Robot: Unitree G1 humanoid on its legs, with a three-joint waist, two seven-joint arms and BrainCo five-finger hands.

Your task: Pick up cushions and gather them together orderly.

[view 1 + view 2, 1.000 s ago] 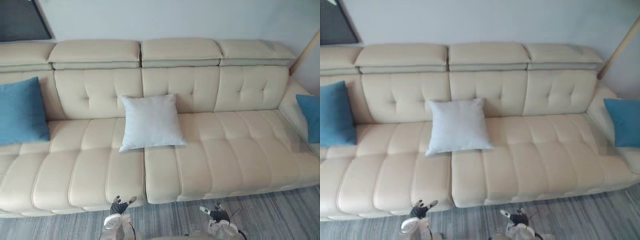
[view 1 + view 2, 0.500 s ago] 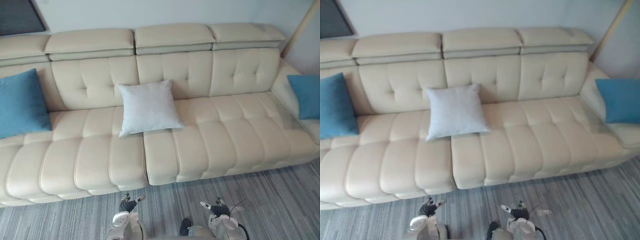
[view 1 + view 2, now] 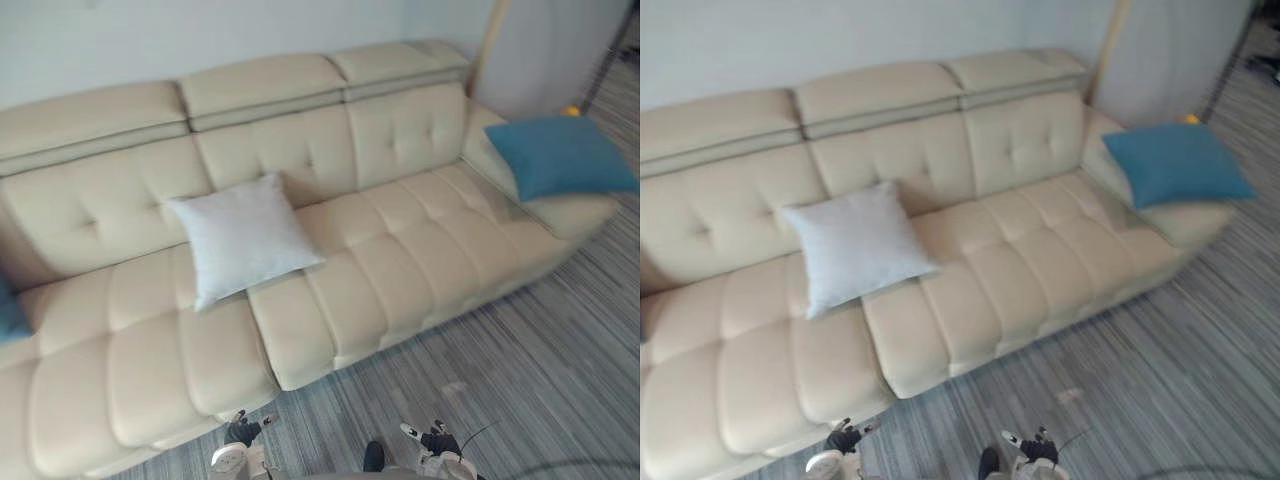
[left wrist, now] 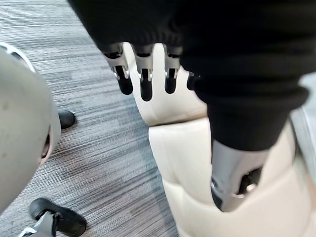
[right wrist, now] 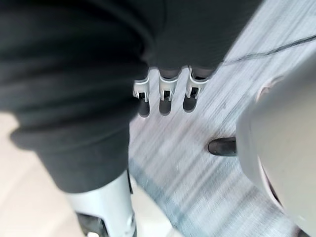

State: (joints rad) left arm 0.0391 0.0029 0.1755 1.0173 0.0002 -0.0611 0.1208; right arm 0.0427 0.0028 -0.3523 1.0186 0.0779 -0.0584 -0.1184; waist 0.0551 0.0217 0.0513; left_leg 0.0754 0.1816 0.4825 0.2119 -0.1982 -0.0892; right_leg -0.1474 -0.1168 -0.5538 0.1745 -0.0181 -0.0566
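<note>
My left hand (image 3: 240, 432), right hand (image 3: 436, 440) hang low, fingers apart, empty: white square cushion (image 3: 240, 238), far-right blue cushion (image 3: 560, 155) judged beyond reach.

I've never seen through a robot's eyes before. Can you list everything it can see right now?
sofa: one, cream, along the wall
white cushion: one, white, mid-seat, leaning on the backrest
blue cushion: one, blue, lying on the sofa's right armrest
second blue cushion: one, blue, just an edge at the sofa's far left
floor: one, grey striped, in front of the sofa
wall: one, pale, behind the sofa
left hand: one, silver with dark tips, open and empty, low over the floor
right hand: one, same colours, open and empty, beside it
</note>
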